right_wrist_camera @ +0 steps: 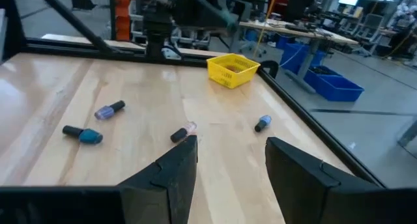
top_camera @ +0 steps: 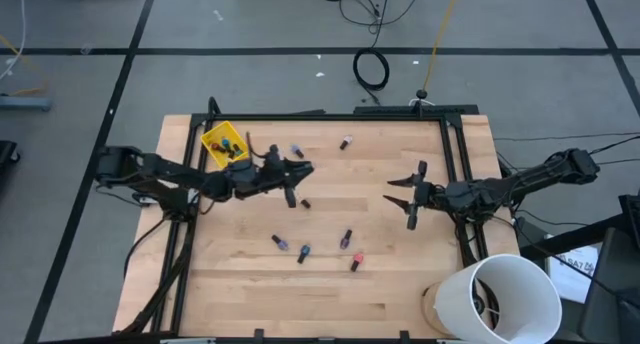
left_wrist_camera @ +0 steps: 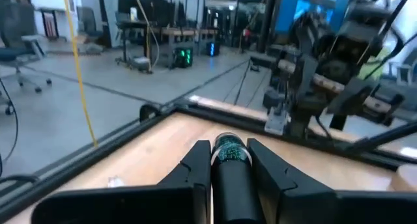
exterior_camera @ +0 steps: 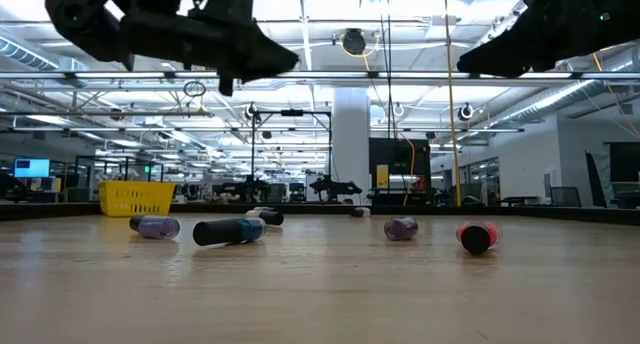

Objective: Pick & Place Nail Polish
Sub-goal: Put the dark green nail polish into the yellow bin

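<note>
Gripping a green-glitter nail polish bottle (left_wrist_camera: 229,160) between its two fingers, the left gripper (top_camera: 293,182) hung above the wooden table (top_camera: 400,284) a little toward the middle from the yellow bin (top_camera: 212,136). In the left wrist view the bottle lay lengthwise along the fingers, its dark cap back toward the wrist and its glittery body at the fingertips, so its long axis ran with the gripper's own reach.

That reach pointed away from the bin, which sat at the table's far left corner, behind the gripper and close alongside the left arm. A few bottles (top_camera: 230,146) already lay inside it. By my judgement, the coming move turned on this: the held bottle had to travel back toward that corner, and the left arm was plainly the nearer one.

The right gripper (top_camera: 407,197) waited over the right part of the table with its fingers spread and nothing between them, well apart from the bin.

Loose bottles lay on their sides across the wood: a purple one (right_wrist_camera: 109,110) and a blue one (right_wrist_camera: 83,135) toward the near middle, a pale pink one (right_wrist_camera: 182,132), a small blue one (right_wrist_camera: 262,124), and a red one (exterior_camera: 476,236) nearer the front.
</note>
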